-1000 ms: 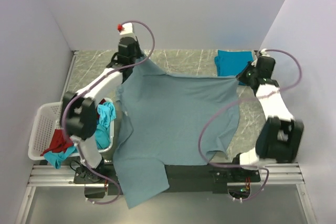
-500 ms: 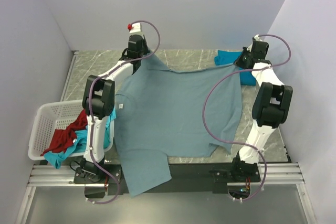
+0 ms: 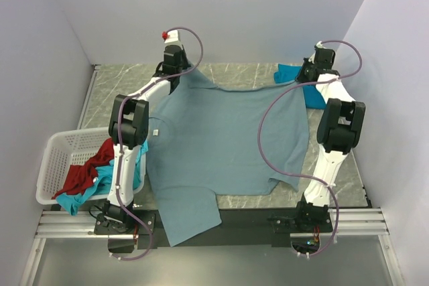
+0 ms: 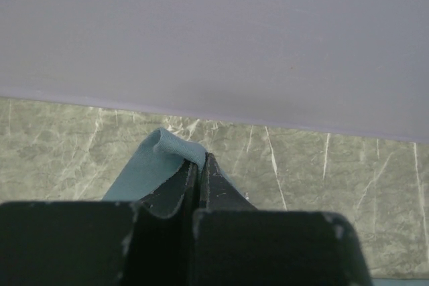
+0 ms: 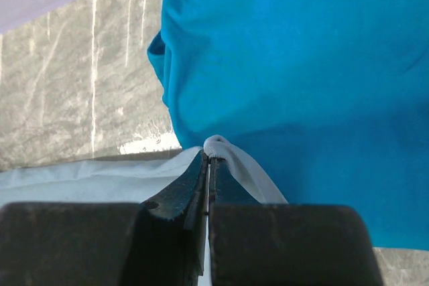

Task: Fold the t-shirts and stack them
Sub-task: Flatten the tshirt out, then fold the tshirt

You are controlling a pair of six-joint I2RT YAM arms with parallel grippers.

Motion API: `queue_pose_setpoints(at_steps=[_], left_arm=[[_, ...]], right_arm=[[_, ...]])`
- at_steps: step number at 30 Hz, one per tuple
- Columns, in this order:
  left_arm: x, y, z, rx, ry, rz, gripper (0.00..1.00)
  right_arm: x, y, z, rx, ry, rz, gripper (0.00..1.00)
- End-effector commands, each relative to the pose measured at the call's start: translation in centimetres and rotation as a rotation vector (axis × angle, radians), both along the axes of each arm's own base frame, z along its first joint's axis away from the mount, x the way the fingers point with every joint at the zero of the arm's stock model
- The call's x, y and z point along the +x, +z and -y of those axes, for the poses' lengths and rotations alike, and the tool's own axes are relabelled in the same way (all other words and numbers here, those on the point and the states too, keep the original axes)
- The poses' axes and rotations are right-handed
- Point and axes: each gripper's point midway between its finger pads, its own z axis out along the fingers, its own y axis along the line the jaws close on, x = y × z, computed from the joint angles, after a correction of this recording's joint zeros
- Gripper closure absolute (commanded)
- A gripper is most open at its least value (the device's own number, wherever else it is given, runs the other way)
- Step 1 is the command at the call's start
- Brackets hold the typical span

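A large grey-blue t-shirt (image 3: 221, 138) lies spread over the marble table, its near part hanging over the front edge. My left gripper (image 3: 182, 70) is shut on its far left corner, a fold of cloth (image 4: 161, 159) pinched between the jaws (image 4: 202, 165). My right gripper (image 3: 305, 77) is shut on the far right corner (image 5: 231, 162), the jaws closed on the hem (image 5: 209, 159). A folded teal-blue t-shirt (image 3: 295, 78) (image 5: 301, 85) lies at the far right, right under the right gripper. Red (image 3: 90, 172) and turquoise (image 3: 77, 200) shirts sit in the basket.
A white lattice laundry basket (image 3: 57, 159) stands on the table's front left corner. Walls close in at the back and on both sides. Both arms stretch far toward the back wall, cables looping over the shirt.
Both grippers have carried the shirt's corners toward the back wall and stretched it out; the shirt has slid back and now lies flatter. The right arm reached further toward the back wall.
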Motion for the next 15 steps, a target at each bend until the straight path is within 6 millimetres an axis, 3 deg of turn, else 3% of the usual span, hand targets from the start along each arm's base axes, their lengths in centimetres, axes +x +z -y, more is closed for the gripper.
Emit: queue_pose_setpoints(at_steps=[1,2,3,4,5,6,8,10,15], left_arm=[[-0.2,3.4,0.0,-0.058,0.009,0.059,0.99],[-0.7,2.8,-0.1,-0.062,0.018,0.038,0.99],[-1.2,4.1,-0.3,-0.075,0.024,0.048,0.99],[-1.6,4.0,-0.6,-0.090,0.041,0.035,0.99],[-2.4,2.9,-1.2,-0.088,0.066,0.003,0.99],[-3.2,4.5,-1.4,-0.121,0.077,0.015,0.99],[-5.0,4.5,-2.1,-0.131,0.098,-0.022,0.99],[-6.2,4.7,-2.5,-0.170,0.124,-0.049,0.99],[-11.0,4.6,-3.6,-0.209,0.200,-0.122,0.99]], right_arm=[[0.6,2.7,0.4,-0.067,-0.005,0.049,0.99],[0.1,2.3,0.3,-0.068,-0.003,0.039,0.99],[-0.1,2.9,0.3,-0.068,-0.004,0.049,0.99],[-0.4,3.1,0.2,-0.069,-0.004,0.051,0.99],[-1.0,2.5,0.1,-0.065,-0.005,0.040,0.99],[-1.4,3.4,0.0,-0.065,-0.006,0.057,0.99],[-2.3,3.1,0.0,-0.070,-0.010,0.050,0.99],[-3.0,4.0,0.1,-0.079,-0.021,0.059,0.99],[-4.9,5.2,0.3,-0.098,-0.041,0.064,0.99]])
